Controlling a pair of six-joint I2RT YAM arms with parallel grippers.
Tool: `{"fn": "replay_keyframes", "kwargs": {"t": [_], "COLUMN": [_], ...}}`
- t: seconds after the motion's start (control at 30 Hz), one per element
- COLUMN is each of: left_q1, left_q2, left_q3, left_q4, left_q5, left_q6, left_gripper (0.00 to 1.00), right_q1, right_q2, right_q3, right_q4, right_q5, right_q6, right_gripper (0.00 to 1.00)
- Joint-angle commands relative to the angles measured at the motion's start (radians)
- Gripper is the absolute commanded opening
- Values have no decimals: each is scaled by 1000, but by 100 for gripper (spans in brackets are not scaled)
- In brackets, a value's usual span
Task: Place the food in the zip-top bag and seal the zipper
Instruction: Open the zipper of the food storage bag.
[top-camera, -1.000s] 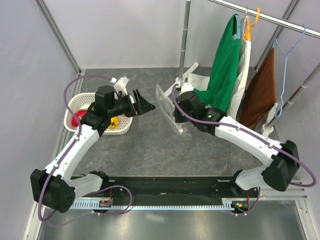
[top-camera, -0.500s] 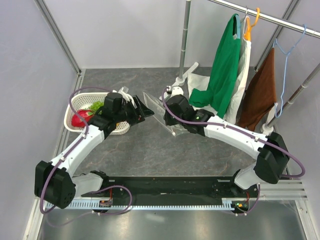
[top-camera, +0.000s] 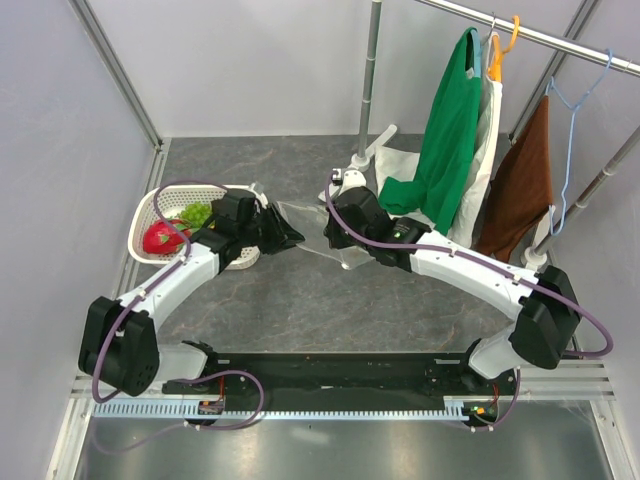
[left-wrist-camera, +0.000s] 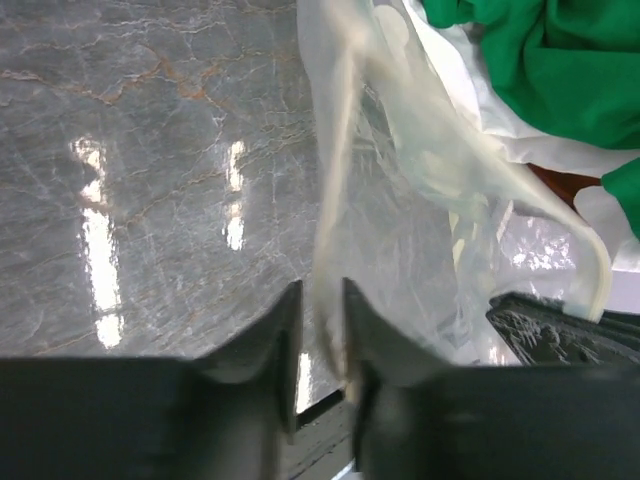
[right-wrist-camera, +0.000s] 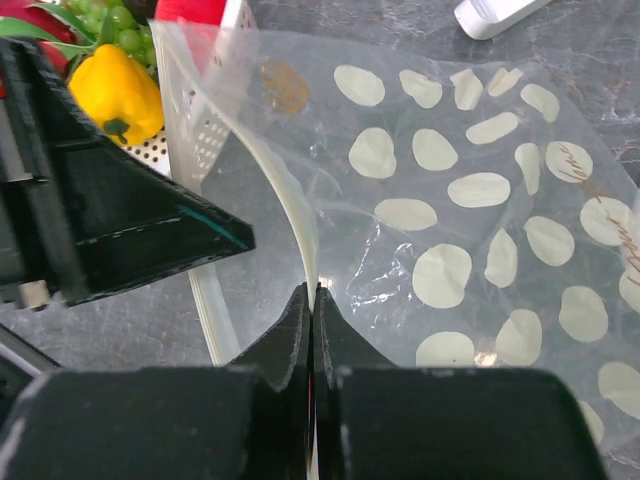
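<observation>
The zip-top bag (right-wrist-camera: 450, 200), clear with white dots, hangs between my two grippers above the table (top-camera: 300, 300). My right gripper (right-wrist-camera: 313, 292) is shut on its pale zipper strip (right-wrist-camera: 290, 200). My left gripper (left-wrist-camera: 322, 305) has its jaws drawn close together around the bag's rim (left-wrist-camera: 335, 180), with the strip lying against one finger. From above, the left gripper (top-camera: 288, 238) and right gripper (top-camera: 332, 240) face each other across the bag (top-camera: 306, 222). The food lies in the white basket (top-camera: 145, 212): a red piece (top-camera: 160, 238), green grapes (top-camera: 197, 213) and a yellow pepper (right-wrist-camera: 115, 95).
The basket stands at the left wall, just behind my left arm. A clothes rack at the back right carries a green garment (top-camera: 445, 140) and a brown cloth (top-camera: 520, 180). Its pole base (top-camera: 360, 165) stands close behind the bag.
My left gripper lowered beside the bag and closed from wide open onto its rim. The right arm shifted left with the bag.
</observation>
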Motion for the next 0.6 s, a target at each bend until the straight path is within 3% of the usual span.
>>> {"fn": "replay_keyframes", "kwargs": {"t": [0.0,0.03,0.1,0.13,0.3,0.57], "left_q1": [-30,-39,-75,-87,-119,-122], "left_q2": [32,33,20,14,-15,-49], "left_q3": [30,53,74,93,93,82], "left_q4": [68,65,50,30,-1,-10], "left_q5": [51,65,63,53,23,-6], "left_q6": [-6,10,65,104,143,159], "left_gripper": [14,2,2,2,2,2], "right_q1": [4,3,2,-2,-2,-2], "right_q2": [-38,-43,-46,-44,-24,-11], "right_q3": [6,1,9,13,48,35], "right_q4": [53,49,49,46,13,-30], "right_q5": [-21,-14,-14,-12,-56,-96], "right_q6": [17,15,-55,-80,-135,-226], "right_gripper": [0,10,26,40,47,48]}}
